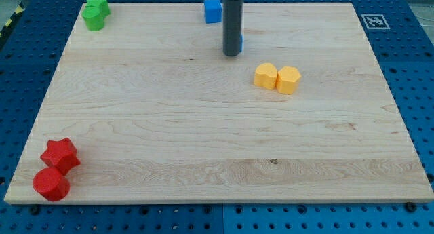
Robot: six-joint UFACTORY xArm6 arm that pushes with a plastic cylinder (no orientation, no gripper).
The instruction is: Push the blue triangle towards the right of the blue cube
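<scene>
The blue cube (pixel 213 11) sits near the view's top edge of the wooden board (pixel 203 139), just left of my rod. My tip (pixel 232 54) rests on the board below and right of the cube. A sliver of blue (pixel 241 40) shows at the rod's right edge; this is the blue triangle, almost wholly hidden behind the rod. The tip is beside it, and whether they touch cannot be told.
Two yellow blocks (pixel 277 78) sit together right of and below the tip. Two green blocks (pixel 95 13) are at the top left corner. A red star (pixel 61 154) and a red cylinder (pixel 51 184) are at the bottom left corner.
</scene>
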